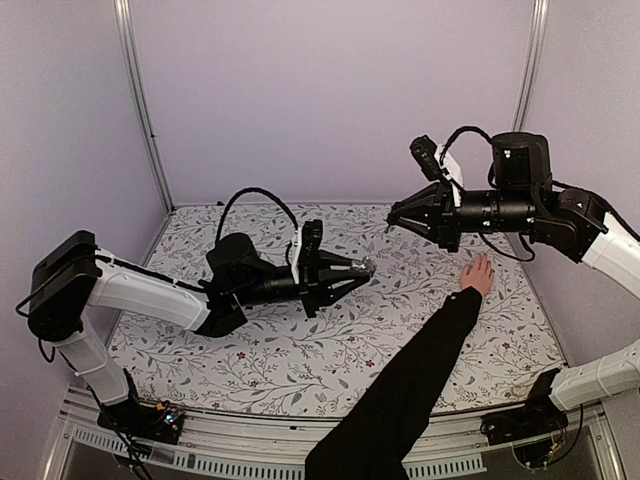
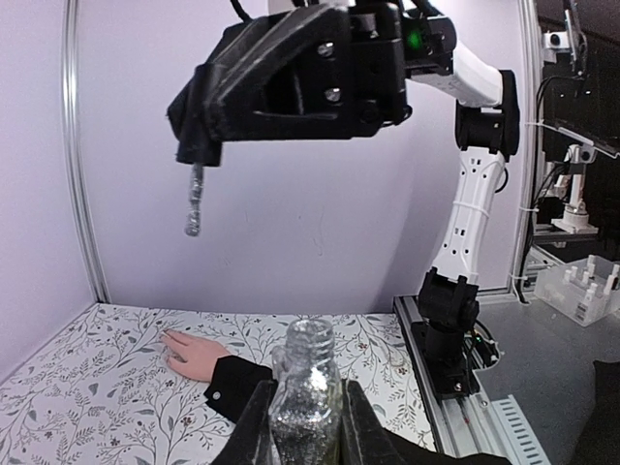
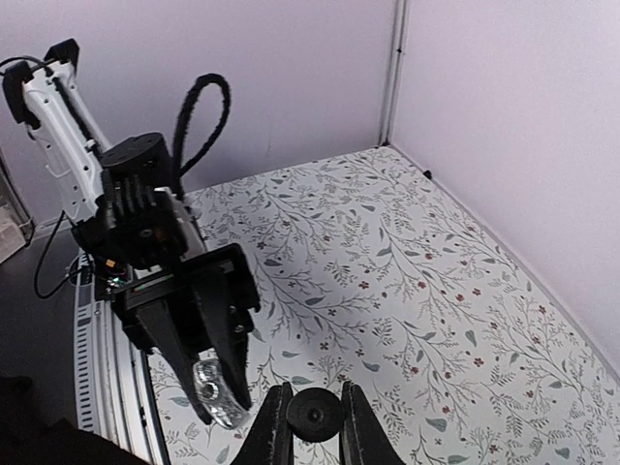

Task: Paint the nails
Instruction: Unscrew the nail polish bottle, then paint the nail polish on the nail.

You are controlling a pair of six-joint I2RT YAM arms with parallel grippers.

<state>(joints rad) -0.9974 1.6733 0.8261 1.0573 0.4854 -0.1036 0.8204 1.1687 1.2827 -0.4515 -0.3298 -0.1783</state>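
A bare hand (image 1: 478,275) in a long black sleeve (image 1: 410,380) lies flat on the floral table at the right; its nails (image 2: 167,336) are tiny and hard to make out. My left gripper (image 1: 362,267) is shut on an open glitter polish bottle (image 2: 308,383), held upright above the table's middle. My right gripper (image 1: 393,222) is shut on the black cap (image 3: 312,415), and its glitter-coated brush (image 2: 195,201) hangs down. The brush is in the air, above and left of the hand and clear of the bottle mouth.
The floral tabletop (image 1: 300,350) is enclosed by lilac walls with metal corner posts (image 1: 140,100). The right arm's base (image 2: 450,320) stands at the table's edge. The sleeve crosses the front right of the table.
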